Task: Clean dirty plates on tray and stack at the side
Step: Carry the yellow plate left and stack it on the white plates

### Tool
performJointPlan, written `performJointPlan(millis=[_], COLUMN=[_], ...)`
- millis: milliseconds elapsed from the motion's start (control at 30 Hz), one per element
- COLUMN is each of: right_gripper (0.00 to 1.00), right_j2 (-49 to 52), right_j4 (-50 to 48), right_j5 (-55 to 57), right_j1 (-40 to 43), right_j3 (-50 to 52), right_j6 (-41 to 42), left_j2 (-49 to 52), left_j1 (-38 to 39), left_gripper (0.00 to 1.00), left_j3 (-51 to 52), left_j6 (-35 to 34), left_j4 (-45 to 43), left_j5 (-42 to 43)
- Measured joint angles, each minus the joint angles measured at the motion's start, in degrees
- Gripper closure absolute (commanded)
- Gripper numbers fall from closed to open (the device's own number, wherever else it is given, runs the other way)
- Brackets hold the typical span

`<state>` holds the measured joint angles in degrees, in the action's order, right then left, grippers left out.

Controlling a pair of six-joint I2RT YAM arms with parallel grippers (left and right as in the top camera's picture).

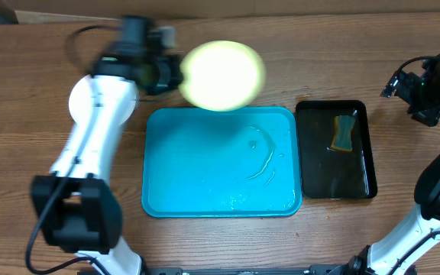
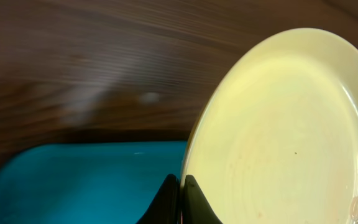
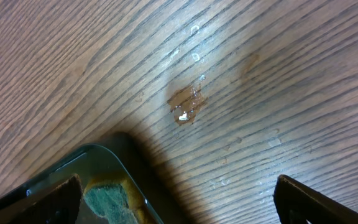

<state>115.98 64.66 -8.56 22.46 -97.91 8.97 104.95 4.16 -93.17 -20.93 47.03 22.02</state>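
Left side: your left gripper (image 2: 181,198) is closed tight on the rim of the pale yellow-green plate (image 1: 222,75), with the fingers together and only the plate's edge between them. The plate is lifted off the table, above the far edge of the cyan tray (image 1: 197,168) and partly over the wood beyond it. It is blurred in the overhead view, so its exact tilt cannot be read.

Judgement: this is the carry to the stacking spot. The hold is a thin pinch on one edge, so move slowly and keep the plate close to level. Lower it until it rests flat, and only then release. A wet rim may slip.

Centre: the tray carries no plates, only streaks of water. Another plate lies on the table at the left, partly hidden by your left arm.

Right side: the black tray (image 1: 319,172) sits just beside the cyan one, with the sponge (image 1: 344,132) lying in it (near its far end). Your right gripper (image 3: 179,202) hangs over bare table near that tray's corner. Its fingers are spread wide and hold nothing.
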Motion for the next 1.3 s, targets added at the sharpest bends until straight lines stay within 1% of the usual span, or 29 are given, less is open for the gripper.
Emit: performJointPlan(millis=[133, 200, 400, 533, 700, 867, 900, 933, 967, 1000, 1033, 1100, 1200, 1267, 1300], right_gripper=[0.0, 0.0, 0.0, 0.0, 0.0, 0.0, 0.0, 0.0, 0.0, 0.0, 0.0, 0.0, 0.0, 0.0, 0.0], right_j2=[0.0, 0.0, 0.0, 0.0, 0.0, 0.0, 0.0, 0.0, 0.0, 0.0, 0.0, 0.0, 0.0, 0.0, 0.0], right_j4=[0.0, 0.0, 0.0, 0.0, 0.0, 0.0, 0.0, 0.0, 0.0, 0.0, 0.0, 0.0, 0.0, 0.0, 0.0], right_j5=[0.0, 0.0, 0.0, 0.0, 0.0, 0.0, 0.0, 0.0, 0.0, 0.0, 0.0, 0.0, 0.0, 0.0, 0.0], right_j1=[0.0, 0.0, 0.0, 0.0, 0.0, 0.0, 0.0, 0.0, 0.0, 0.0, 0.0, 0.0, 0.0, 0.0, 0.0], right_j3=[0.0, 0.0, 0.0, 0.0, 0.0, 0.0, 0.0, 0.0, 0.0, 0.0, 0.0, 0.0, 0.0, 0.0, 0.0], right_j6=[0.0, 0.0, 0.0, 0.0, 0.0, 0.0, 0.0, 0.0, 0.0, 0.0, 0.0, 0.0, 0.0, 0.0, 0.0], left_j2=[0.1, 0.2, 0.7, 2.6, 6.0, 11.0, 11.7, 12.4, 13.2, 13.7, 14.0, 14.2, 14.2, 14.2, 14.2], left_j1=[-13.2, -18.3, -28.2, -31.5, -31.9, -31.9, -31.9, -31.9, -31.9, -31.9, -31.9, -31.9, -31.9, -31.9, -31.9], left_gripper=[0.96, 0.96, 0.96, 0.95, 0.96, 0.96, 0.92, 0.78, 0.6, 0.46, 0.39, 0.35, 0.32, 0.32, 0.28], left_j3=[0.0, 0.0, 0.0, 0.0, 0.0, 0.0, 0.0, 0.0, 0.0, 0.0, 0.0, 0.0, 0.0, 0.0, 0.0], left_j6=[-0.2, -0.4, -0.6, -0.6, -1.3, -1.5, -1.4, -1.4, -1.3, -1.4, -1.6, -1.5, -0.4, 1.8, 3.4], left_j4=[3.2, 4.1, 5.3, 5.3, 3.7, 0.8, 0.4, -0.1, -0.7, -1.3, -1.7, -2.3, -2.7, -2.6, -2.7], left_j5=[-0.2, -1.2, -6.4, -12.2, -18.3, -21.3, -21.5, -21.7, -21.7, -21.6, -21.4, -19.9, -14.1, -7.2, -2.2])
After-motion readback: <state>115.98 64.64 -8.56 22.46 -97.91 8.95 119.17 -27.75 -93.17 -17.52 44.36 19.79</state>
